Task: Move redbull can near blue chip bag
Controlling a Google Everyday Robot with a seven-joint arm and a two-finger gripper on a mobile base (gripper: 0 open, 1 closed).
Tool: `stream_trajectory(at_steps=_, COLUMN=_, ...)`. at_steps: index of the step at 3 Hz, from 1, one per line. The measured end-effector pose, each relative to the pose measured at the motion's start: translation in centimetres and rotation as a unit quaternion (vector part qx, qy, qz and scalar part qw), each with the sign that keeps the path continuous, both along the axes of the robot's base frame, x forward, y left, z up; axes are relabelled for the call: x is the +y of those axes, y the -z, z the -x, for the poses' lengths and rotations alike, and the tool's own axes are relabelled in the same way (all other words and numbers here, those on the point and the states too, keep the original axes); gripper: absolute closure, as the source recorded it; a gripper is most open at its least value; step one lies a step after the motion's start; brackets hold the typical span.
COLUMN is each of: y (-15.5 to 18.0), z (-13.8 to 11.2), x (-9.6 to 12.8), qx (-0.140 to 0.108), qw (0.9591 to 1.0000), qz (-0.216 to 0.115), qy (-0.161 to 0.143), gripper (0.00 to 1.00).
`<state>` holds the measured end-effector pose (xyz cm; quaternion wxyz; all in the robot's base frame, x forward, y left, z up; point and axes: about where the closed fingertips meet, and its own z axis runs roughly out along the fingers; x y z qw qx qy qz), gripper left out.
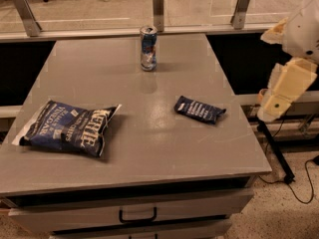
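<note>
The redbull can [148, 48] stands upright at the far middle of the grey table [149, 153]; it is blue and silver and dented. The blue chip bag [70, 128] lies at the near left of the table, well apart from the can. My gripper [279, 94] is at the end of the cream-coloured arm off the table's right edge. It hangs beside the table well above table height, far from the can and holding nothing that I can see.
A small flat dark blue packet [199, 109] lies on the right half of the table. A glass barrier on metal posts [158, 8] runs behind the table's far edge. A drawer with a handle [137, 215] is below the front edge. Cables lie on the floor at the right.
</note>
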<state>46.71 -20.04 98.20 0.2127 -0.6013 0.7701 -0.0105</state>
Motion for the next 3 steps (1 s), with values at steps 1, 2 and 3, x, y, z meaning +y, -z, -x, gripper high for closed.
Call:
stream_trajectory(at_steps=1, y=0.2, z=-5.1, x=2.2, qx=-0.041, qw=0.9938, qz=-0.103, qy=-0.013, gripper=0.0)
stream_trajectory(at_steps=2, y=2.2, z=-10.3, x=5.3, qx=-0.068, qw=0.9769, qz=-0.202, qy=-0.008, gripper=0.0)
stream_trajectory(at_steps=3, y=3.2, z=-14.9, x=7.9, qx=-0.107, qw=0.9598, qz=-0.26, qy=0.0, gripper=0.0)
